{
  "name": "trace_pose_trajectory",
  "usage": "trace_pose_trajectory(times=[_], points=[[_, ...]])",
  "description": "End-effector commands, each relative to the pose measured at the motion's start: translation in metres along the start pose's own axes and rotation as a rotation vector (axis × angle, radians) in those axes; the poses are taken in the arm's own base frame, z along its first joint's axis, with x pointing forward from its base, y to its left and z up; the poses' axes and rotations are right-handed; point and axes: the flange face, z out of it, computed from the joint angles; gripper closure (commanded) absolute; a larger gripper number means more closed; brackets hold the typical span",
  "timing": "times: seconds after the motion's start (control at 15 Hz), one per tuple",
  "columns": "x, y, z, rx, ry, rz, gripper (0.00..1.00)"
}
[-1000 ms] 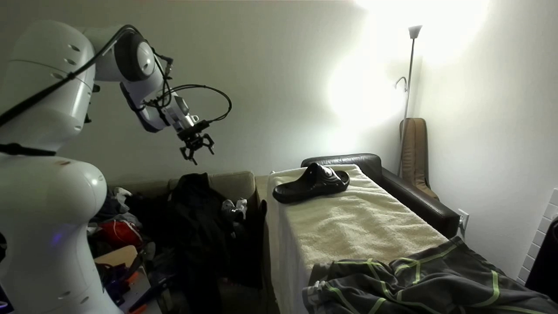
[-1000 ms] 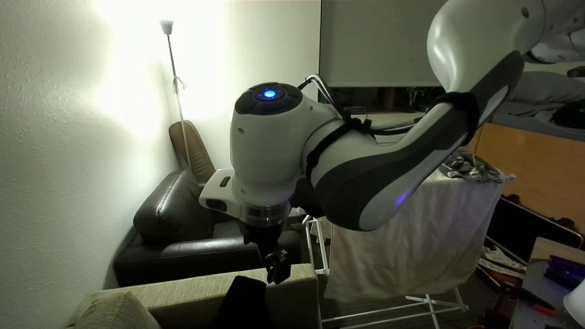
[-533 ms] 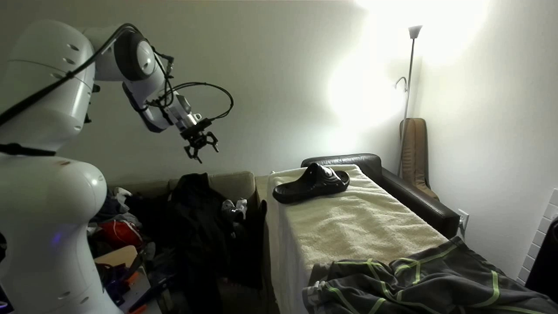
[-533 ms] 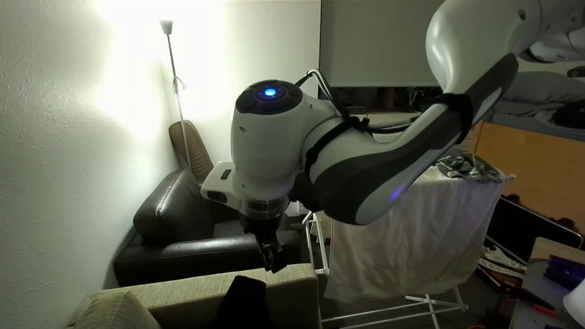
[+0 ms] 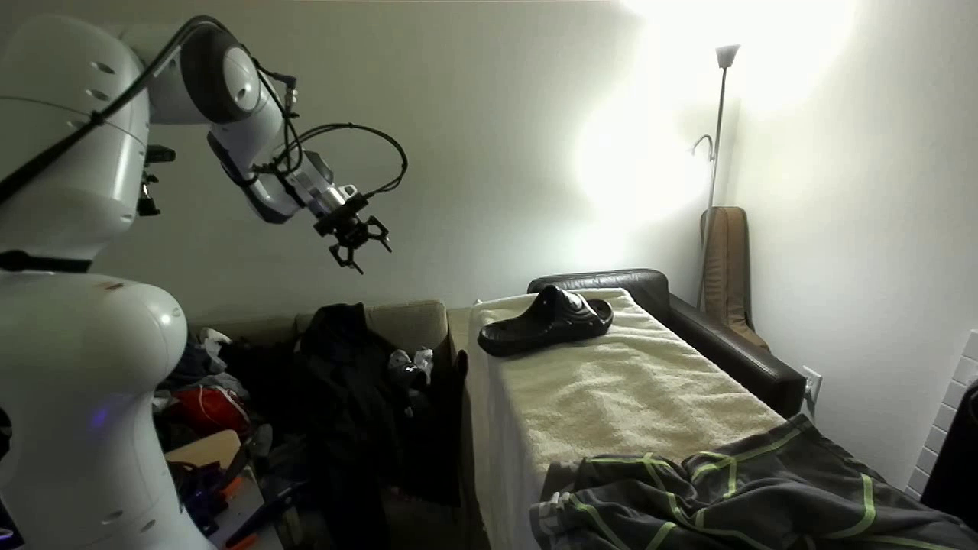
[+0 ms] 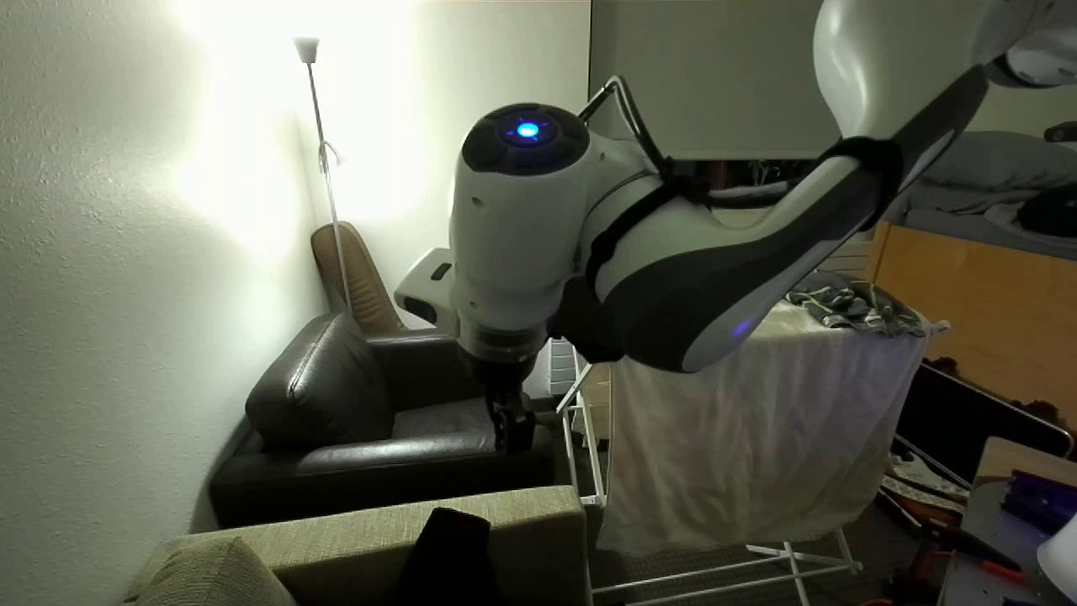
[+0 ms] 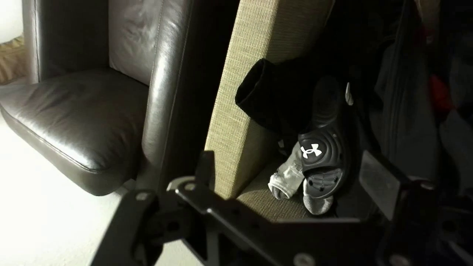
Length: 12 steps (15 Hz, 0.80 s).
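My gripper (image 5: pixel 375 260) is open and holds nothing, in the air above the beige sofa (image 5: pixel 409 313). It also shows in an exterior view (image 6: pixel 513 431), before the dark leather armchair. In the wrist view the gripper's fingers stand wide apart, with a grey pad (image 7: pixel 380 184) on the right one. Between them, well below, lies a black slide sandal (image 7: pixel 325 147) with a white logo. A pale grey sock (image 7: pixel 286 179) lies beside it, partly under it. Black clothing (image 7: pixel 292 92) lies next to them. Another black sandal (image 5: pixel 527 334) rests on the cream towel, apart from the gripper.
The cream towel (image 5: pixel 634 389) covers a white drying rack (image 6: pixel 740 572). Dark shorts with green seams (image 5: pixel 764 481) lie on it. The leather armchair (image 6: pixel 324 387), floor lamp (image 5: pixel 718 137) and brown case (image 5: pixel 726 267) stand by the wall. A cluttered side table (image 5: pixel 221 451) is near the arm's base.
The arm has lifted, and the gripper is higher and slightly farther right in an exterior view. The jaws stay open. The sandals, clothing and towel have not moved.
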Motion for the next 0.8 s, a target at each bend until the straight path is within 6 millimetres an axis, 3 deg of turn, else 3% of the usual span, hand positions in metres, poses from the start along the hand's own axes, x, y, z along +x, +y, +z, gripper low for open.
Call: trace_pose_trajectory(times=[0.0,0.13,0.2,0.73], points=[[-0.031,-0.005,-0.021,-0.049,-0.034,0.082,0.00],[-0.039,-0.012,-0.025,-0.021,-0.035,0.050,0.00],[-0.019,-0.003,-0.015,-0.019,-0.029,0.064,0.00],[-0.028,-0.010,-0.020,-0.012,-0.034,0.052,0.00]])
